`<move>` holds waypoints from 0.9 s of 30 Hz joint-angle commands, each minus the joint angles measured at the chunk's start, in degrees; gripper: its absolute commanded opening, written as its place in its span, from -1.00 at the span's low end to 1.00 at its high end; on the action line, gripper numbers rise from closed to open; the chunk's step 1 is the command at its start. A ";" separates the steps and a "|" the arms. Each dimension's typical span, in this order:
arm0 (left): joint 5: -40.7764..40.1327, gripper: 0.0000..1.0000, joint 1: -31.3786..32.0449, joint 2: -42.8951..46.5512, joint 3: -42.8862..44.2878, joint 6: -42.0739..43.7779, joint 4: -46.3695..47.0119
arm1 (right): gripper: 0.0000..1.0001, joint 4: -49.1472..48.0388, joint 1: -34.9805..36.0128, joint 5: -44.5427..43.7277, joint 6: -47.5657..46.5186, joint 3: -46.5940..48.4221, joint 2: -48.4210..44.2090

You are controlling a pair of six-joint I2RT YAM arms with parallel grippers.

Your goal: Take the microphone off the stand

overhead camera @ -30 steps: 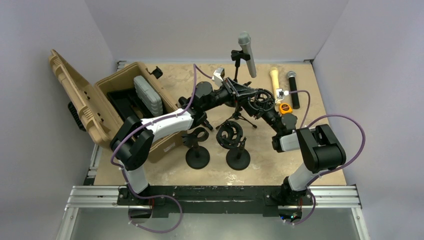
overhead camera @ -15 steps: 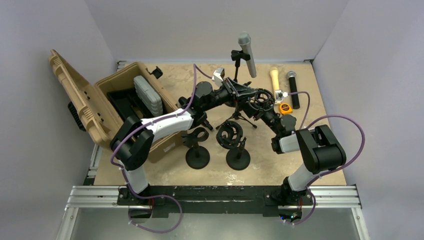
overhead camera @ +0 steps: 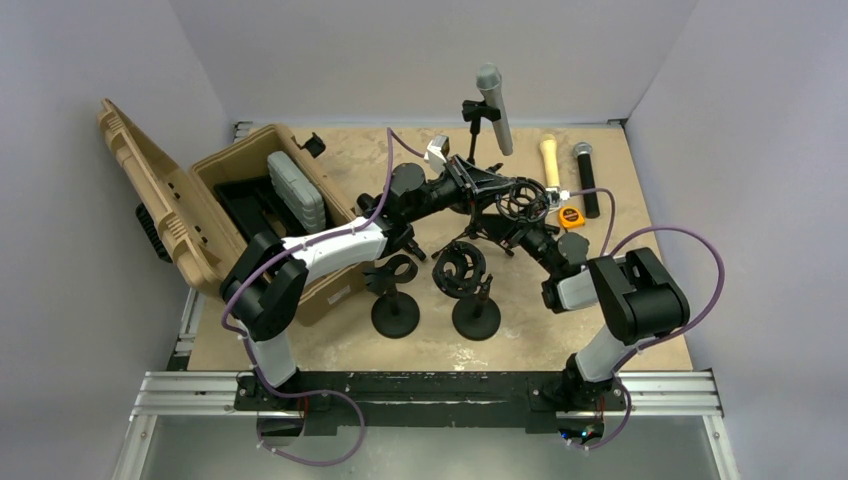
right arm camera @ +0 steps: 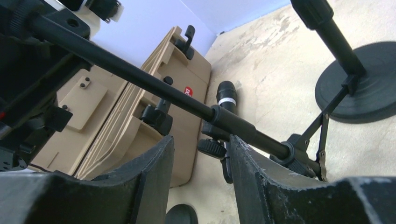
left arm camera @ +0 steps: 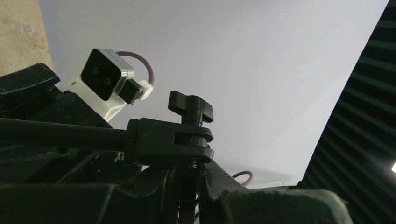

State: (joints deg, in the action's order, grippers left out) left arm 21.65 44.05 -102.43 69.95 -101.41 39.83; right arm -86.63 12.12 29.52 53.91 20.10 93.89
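A black tripod stand (overhead camera: pixel 478 236) stands mid-table, its boom rod (right arm camera: pixel 154 86) crossing the right wrist view. My left gripper (left arm camera: pixel 189 170) (overhead camera: pixel 483 190) is shut on the stand's threaded post just under its clamp knob (left arm camera: pixel 190 103). My right gripper (right arm camera: pixel 201 144) (overhead camera: pixel 518 215) is open just below the rod, nothing between its fingers. Behind the rod shows a black microphone (right arm camera: pixel 227 98) with a white ring, next to a knurled knob (right arm camera: pixel 212 147); how it is mounted I cannot tell. At the back, a silver microphone (overhead camera: pixel 495 108) sits upright in a thin stand's clip.
An open tan case (overhead camera: pixel 200 205) holding a grey box (overhead camera: pixel 297 188) fills the left. Two round-base stands (overhead camera: pixel 395 310) (overhead camera: pixel 476 315) stand in front. A yellow microphone (overhead camera: pixel 548 158), a loose black microphone (overhead camera: pixel 585 178) and an orange tape measure (overhead camera: pixel 571 216) lie at the right.
My right gripper has moved slightly down, closer in under the stand's rod. The left arm and the stand have stayed put.
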 commanded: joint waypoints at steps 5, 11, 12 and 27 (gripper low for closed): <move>0.54 -0.70 0.95 -0.33 0.90 -1.10 2.70 | -0.09 -5.85 1.06 0.21 -0.34 -1.17 1.45; 0.67 -0.70 1.26 -0.50 1.05 -1.23 2.69 | -0.36 -5.01 1.06 -0.95 -0.68 0.79 1.20; 0.62 -0.70 1.31 -0.50 1.02 -1.24 2.66 | -0.43 -4.19 1.05 -1.37 -0.92 1.26 1.01; 0.12 -0.71 1.62 -0.58 1.44 -3.05 1.48 | -1.00 38.07 16.82 -46.25 -19.18 7.92 -16.75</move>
State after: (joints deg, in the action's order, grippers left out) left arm 19.16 44.25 -102.74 69.95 -101.45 40.05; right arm -59.75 22.76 5.54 39.92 22.85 81.84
